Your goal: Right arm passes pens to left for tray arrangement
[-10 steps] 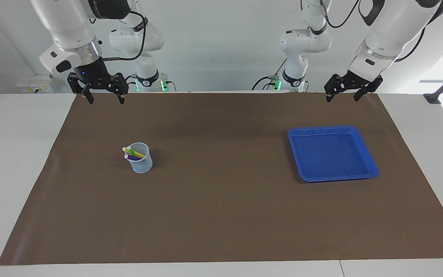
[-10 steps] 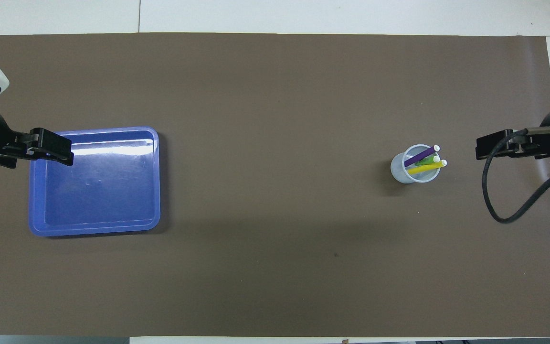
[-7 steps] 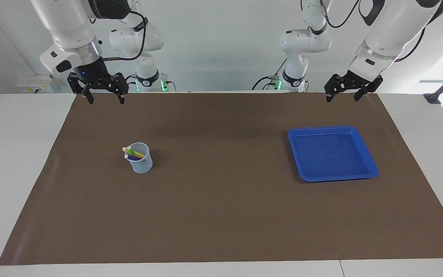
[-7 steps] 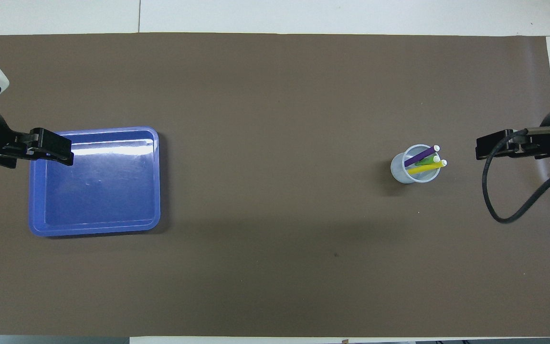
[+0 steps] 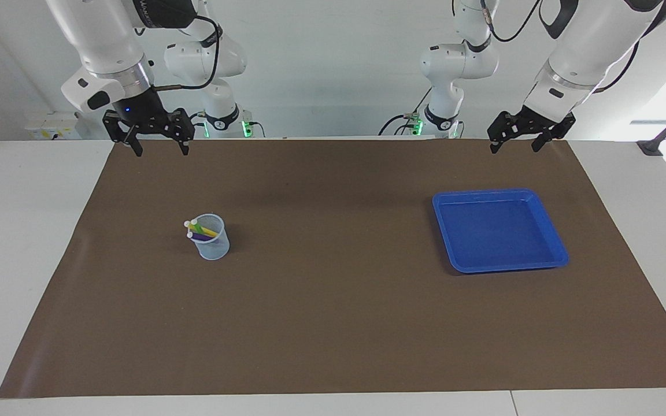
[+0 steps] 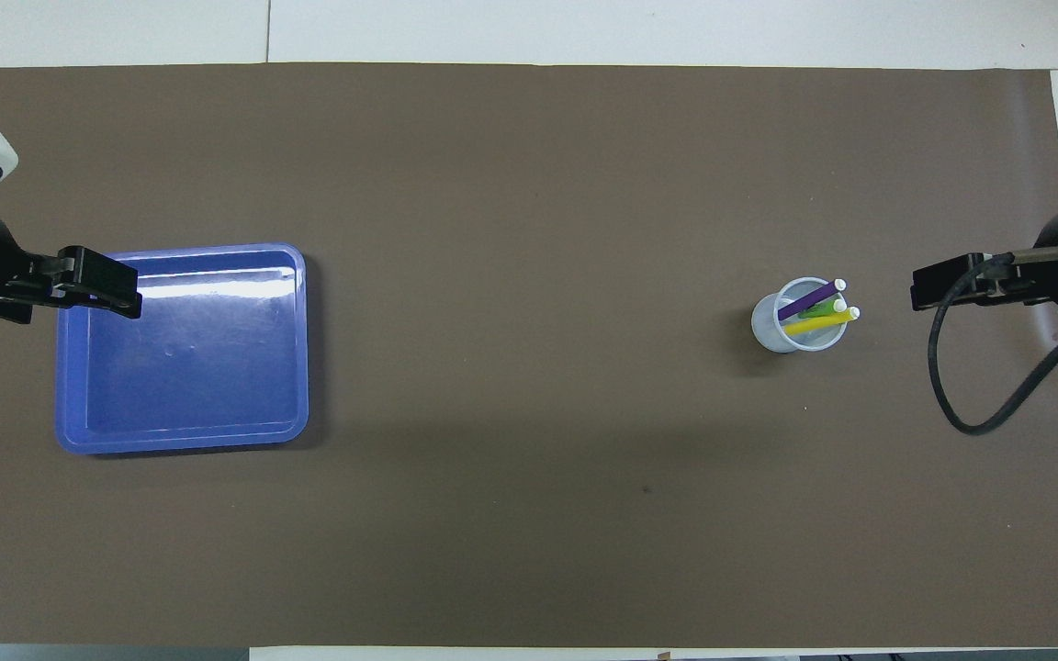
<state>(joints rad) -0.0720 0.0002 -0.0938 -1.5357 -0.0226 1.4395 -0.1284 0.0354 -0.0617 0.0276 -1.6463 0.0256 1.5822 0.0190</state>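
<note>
Three pens [image 5: 201,230] [image 6: 814,308], purple, green and yellow with pale ends, lean in a small pale-blue mesh cup [image 5: 213,244] [image 6: 770,329] toward the right arm's end of the table. The blue tray [image 5: 498,193] [image 6: 180,439] lies with nothing in it toward the left arm's end. My right gripper [image 5: 160,153] [image 6: 928,292], on the wrist with the blue light, hangs open and holds nothing, high over the mat's edge at the robots' side. My left gripper [image 5: 513,150] [image 6: 120,294] also hangs open with nothing in it, high over that same edge, above the tray's end.
A brown mat [image 5: 333,323] [image 6: 529,184] covers most of the white table. Two smaller white arms [image 5: 217,63] with green lights stand by the wall. A black cable [image 6: 938,367] loops from the right wrist.
The right gripper has edged very slightly toward the cup. The left arm, pens, cup and tray have not moved.
</note>
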